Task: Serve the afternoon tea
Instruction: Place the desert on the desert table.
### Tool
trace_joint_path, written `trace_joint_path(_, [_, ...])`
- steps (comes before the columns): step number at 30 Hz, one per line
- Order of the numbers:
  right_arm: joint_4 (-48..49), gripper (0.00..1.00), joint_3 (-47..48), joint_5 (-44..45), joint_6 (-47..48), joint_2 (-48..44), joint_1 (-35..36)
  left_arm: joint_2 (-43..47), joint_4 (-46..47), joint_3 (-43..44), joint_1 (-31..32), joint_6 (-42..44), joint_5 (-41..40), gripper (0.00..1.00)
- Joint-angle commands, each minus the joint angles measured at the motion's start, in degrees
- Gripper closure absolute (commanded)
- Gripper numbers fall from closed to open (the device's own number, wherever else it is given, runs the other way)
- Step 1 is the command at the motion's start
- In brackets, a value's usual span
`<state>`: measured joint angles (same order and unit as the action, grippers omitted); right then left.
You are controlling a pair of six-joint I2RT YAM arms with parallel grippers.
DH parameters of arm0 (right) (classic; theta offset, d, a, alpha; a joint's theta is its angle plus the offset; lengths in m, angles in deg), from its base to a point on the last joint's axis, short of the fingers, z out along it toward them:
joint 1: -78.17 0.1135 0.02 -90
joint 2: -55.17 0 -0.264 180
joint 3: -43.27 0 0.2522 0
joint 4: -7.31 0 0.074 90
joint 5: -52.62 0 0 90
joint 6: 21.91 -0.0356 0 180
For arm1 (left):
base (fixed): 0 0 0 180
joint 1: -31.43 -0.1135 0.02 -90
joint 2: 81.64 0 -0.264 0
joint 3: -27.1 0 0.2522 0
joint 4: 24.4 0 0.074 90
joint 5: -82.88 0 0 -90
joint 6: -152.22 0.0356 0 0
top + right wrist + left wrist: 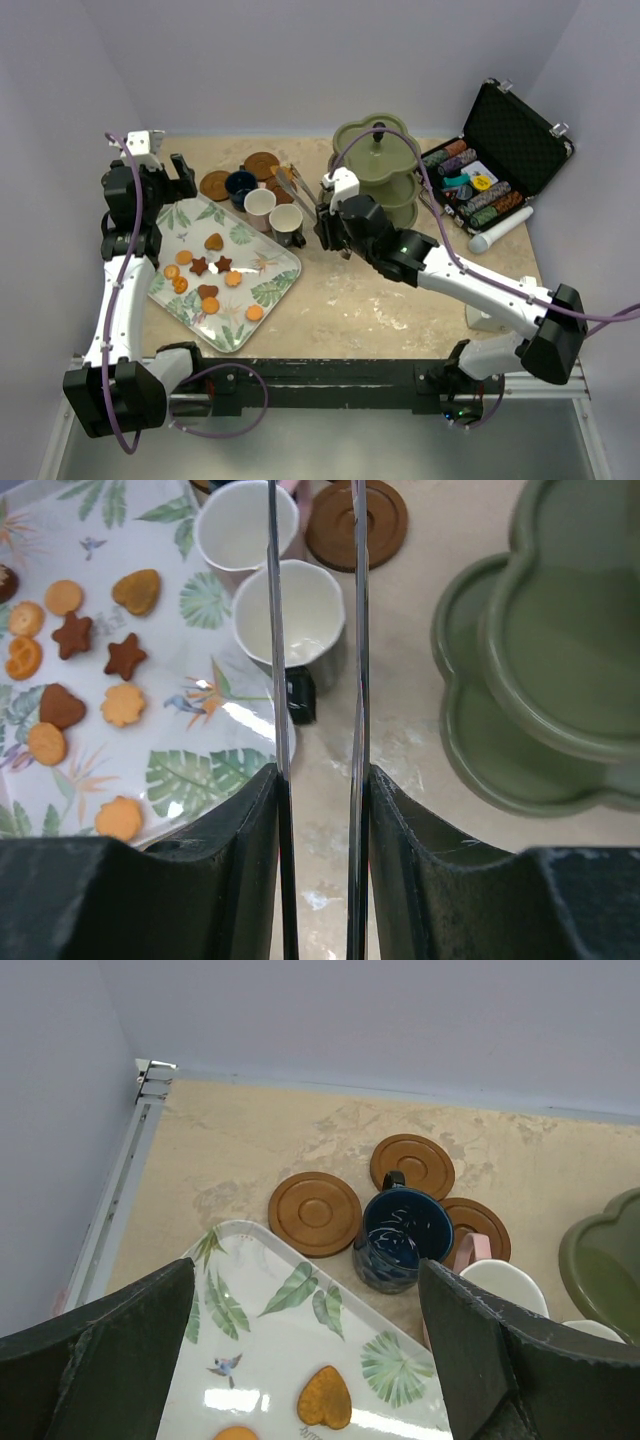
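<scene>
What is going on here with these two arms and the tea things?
The right end effector grips metal tongs, pointed toward the cups beside the tray. The left end effector hangs open above the tray's corner near the navy cup. One biscuit is held in the tips of the tongs, the rest lie on the leaf-patterned tray, and the green tiered stand holds nothing yet.

Soft even overhead light, faint shadows. Glare patches on tray (240, 720), bright streaks on tongs (274, 630). Close-up fingers (110, 1360) slightly out of focus; rest sharp.
</scene>
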<state>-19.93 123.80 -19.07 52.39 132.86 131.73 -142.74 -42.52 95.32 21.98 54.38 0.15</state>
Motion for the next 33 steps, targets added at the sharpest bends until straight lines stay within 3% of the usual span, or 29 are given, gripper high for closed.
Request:
trace_joint_path(1, [-1.11,0.68,-2.60,2.96,-2.75,-5.26,-3.80,0.90,1.90,-0.32,0.31,0.63,0.20,0.02])
trace_joint_path(17, [-5.77,0.67,-7.96,4.28,-4.69,-9.93,-13.48,0.81,1.99,-0.49,0.58,0.80,0.20,0.02])
trace_joint_path(33, [-5.07,0.61,-8.67,3.49,-4.33,-8.00,-15.42,0.90,1.90,-0.40,0.75,1.16,-0.32,0.02])
